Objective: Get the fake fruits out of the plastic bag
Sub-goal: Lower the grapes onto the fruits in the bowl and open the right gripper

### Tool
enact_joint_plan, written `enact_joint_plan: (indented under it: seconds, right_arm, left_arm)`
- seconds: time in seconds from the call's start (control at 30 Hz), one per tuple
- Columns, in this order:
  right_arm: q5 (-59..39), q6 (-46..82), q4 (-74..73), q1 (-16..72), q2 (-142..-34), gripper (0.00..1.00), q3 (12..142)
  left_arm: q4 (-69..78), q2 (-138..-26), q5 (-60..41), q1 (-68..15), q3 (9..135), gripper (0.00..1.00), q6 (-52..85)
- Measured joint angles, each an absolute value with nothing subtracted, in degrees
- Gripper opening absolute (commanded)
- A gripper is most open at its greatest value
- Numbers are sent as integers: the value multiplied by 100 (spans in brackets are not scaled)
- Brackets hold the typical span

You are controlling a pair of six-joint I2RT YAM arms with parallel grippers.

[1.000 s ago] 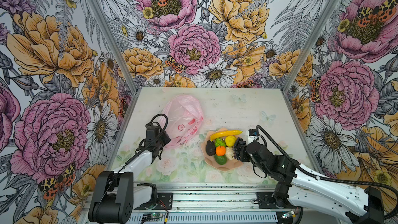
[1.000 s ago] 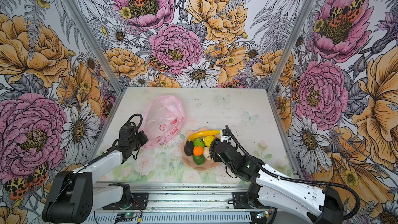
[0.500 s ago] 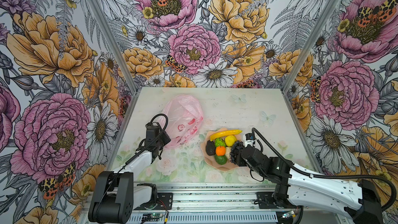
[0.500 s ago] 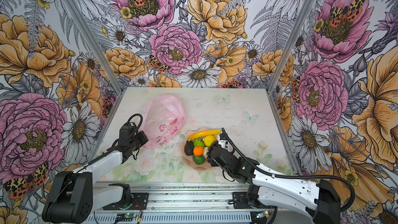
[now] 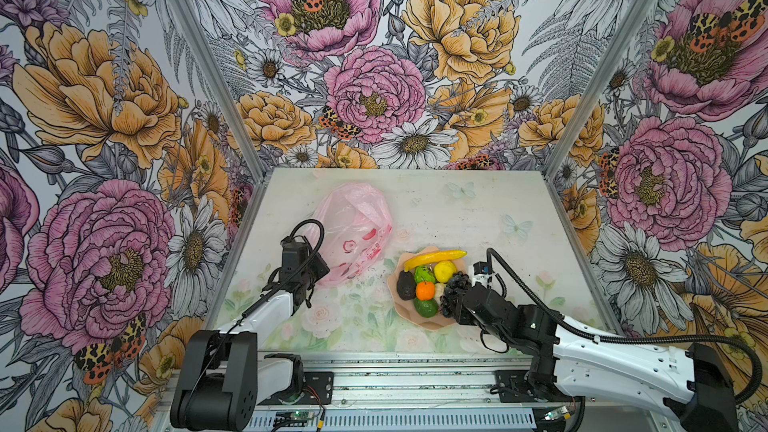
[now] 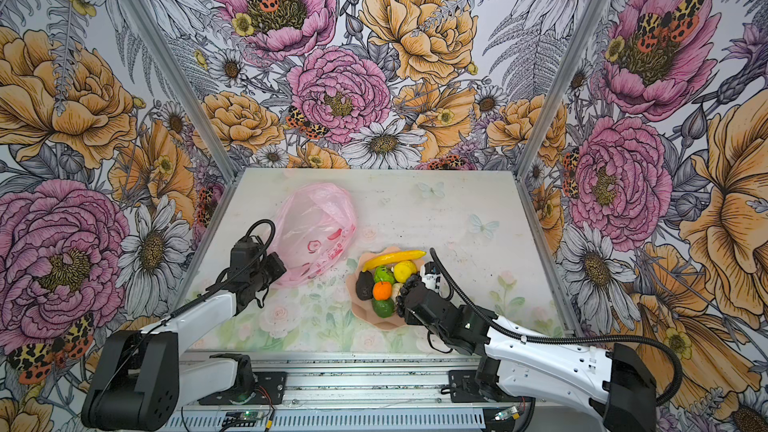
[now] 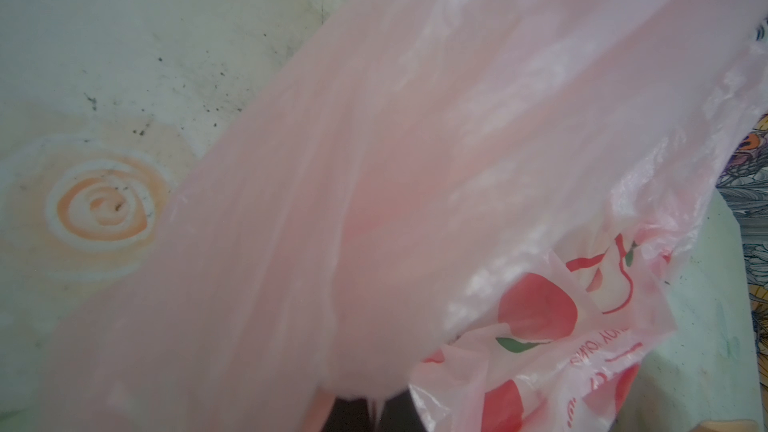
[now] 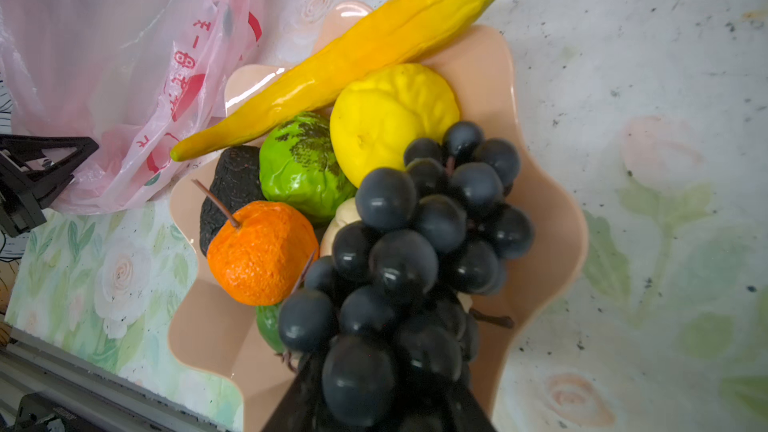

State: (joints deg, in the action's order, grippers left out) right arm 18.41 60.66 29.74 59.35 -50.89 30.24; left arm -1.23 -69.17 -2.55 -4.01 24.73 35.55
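Spread the right gripper (image 5: 453, 305) wider and back out along the bunch, not upward, so no berry snags and drags the grapes (image 8: 419, 243) off the heap in the bowl (image 8: 552, 243). Note fingers part open astride the bunch's near end, and cannot tell a light pinch from a loose fit; leave the left gripper (image 5: 318, 274) shut tight on the edge of the bag (image 5: 353, 226). Mind the bunch lying atop the other fruit on that arm's side of the bowl, long axis running from the fingers toward the lemon (image 8: 390, 118), stem end by the fingers.
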Motion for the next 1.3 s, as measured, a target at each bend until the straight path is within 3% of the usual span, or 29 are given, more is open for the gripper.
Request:
enact_joint_plan:
  seconds: [0.17, 0.73, 1.17, 1.3]
  right_arm:
    - [1656, 6152, 2923, 5946, -5157, 46, 3024]
    - [1546, 6206, 2869, 5944, -5107, 80, 3015]
    - [1649, 6066, 3122, 5756, -4873, 89, 3015]
    - [1673, 5902, 3286, 5579, -4755, 99, 3028]
  left_arm:
    - [-123, -6917, -255, -401, 2473, 0, 3555]
    - [-123, -6917, -255, -401, 2473, 0, 3555]
    - [-123, -6919, -255, -401, 2473, 0, 3553]
    - [-123, -6923, -255, -401, 2473, 0, 3551]
